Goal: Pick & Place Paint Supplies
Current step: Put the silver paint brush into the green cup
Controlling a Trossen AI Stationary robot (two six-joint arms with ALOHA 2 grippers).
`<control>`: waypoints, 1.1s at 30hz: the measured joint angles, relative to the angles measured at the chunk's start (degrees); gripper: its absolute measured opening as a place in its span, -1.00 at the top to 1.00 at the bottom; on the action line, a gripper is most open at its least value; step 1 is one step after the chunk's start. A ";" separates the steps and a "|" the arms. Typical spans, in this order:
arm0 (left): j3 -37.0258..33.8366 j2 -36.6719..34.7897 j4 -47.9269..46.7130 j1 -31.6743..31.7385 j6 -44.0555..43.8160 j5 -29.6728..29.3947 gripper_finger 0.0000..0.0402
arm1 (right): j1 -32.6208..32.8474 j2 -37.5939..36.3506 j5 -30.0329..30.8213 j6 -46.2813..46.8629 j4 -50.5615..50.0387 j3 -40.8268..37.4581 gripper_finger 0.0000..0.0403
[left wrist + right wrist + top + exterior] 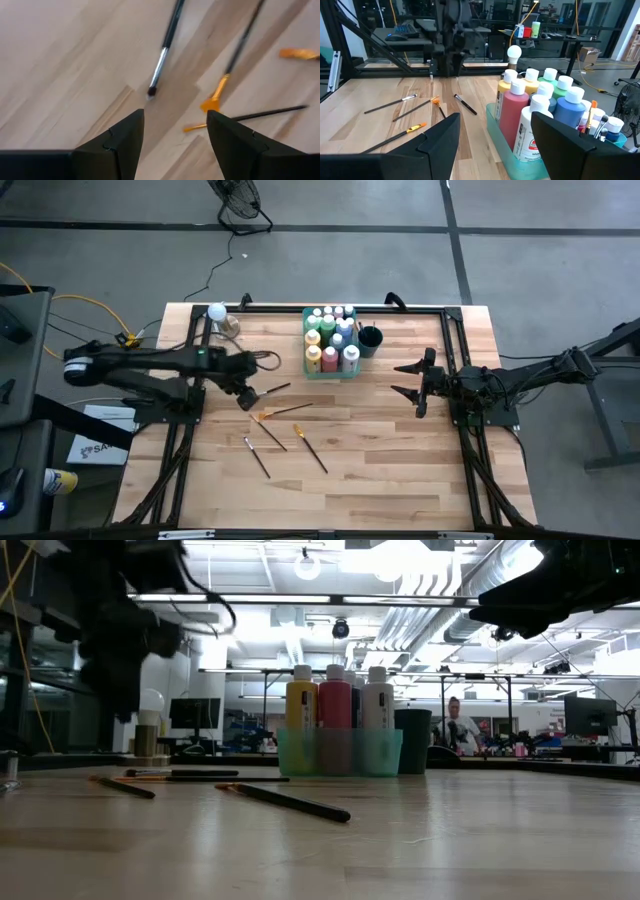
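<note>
Left gripper (246,396): fingers apart, empty, above thin dark-handled paintbrush (272,389) lying on wooden table (400,470) | advice: straddle handle squarely, probably mid-shaft, descend slowly | right gripper (414,380): apart, waiting.

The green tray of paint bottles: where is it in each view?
High: green tray, back centre of the table.
Low: centre, bottles standing in it.
Left wrist: not in it.
Right wrist: right of centre.
Shared landmark: the white ball top, near the tray.
</note>
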 joint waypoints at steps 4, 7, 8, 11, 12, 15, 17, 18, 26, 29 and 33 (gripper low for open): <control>2.83 9.08 -0.65 0.04 0.59 0.00 -0.05 | 0.00 0.00 0.00 0.00 0.02 0.00 -0.18; 4.96 14.41 -0.72 0.03 2.29 0.00 -0.05 | 0.00 0.02 0.01 0.00 0.00 0.00 -0.18; 5.47 15.82 -0.74 0.03 2.99 -0.02 -0.05 | 0.00 0.00 0.01 0.00 0.02 0.00 -0.18; 6.23 19.66 -0.83 0.02 4.61 -0.14 -0.05 | 0.01 0.01 0.00 0.00 0.02 0.00 -0.18; 6.32 20.68 -0.97 0.02 5.06 -0.22 -0.05 | 0.00 0.00 0.00 0.00 0.02 0.00 -0.18; 6.40 22.84 -0.98 0.02 5.44 -0.24 -0.05 | 0.02 0.00 0.00 0.00 0.00 0.00 -0.18; 6.40 23.67 -0.84 0.02 5.42 -0.39 -0.05 | 0.00 0.02 0.02 0.00 0.00 0.00 -0.18; 6.40 23.97 -0.62 0.02 5.42 -0.46 -0.05 | 0.00 0.02 0.00 0.00 0.00 0.00 -0.18; 6.43 27.59 -0.03 0.02 7.04 -1.55 -0.05 | 0.00 0.01 0.02 0.00 0.00 0.00 -0.18; 6.62 29.01 0.18 0.02 8.03 -1.52 -0.05 | 0.00 0.02 0.02 0.02 0.00 0.00 -0.18; 6.56 30.04 1.09 0.02 8.22 -1.51 -0.05 | 0.01 0.02 0.00 0.00 0.00 0.00 -0.18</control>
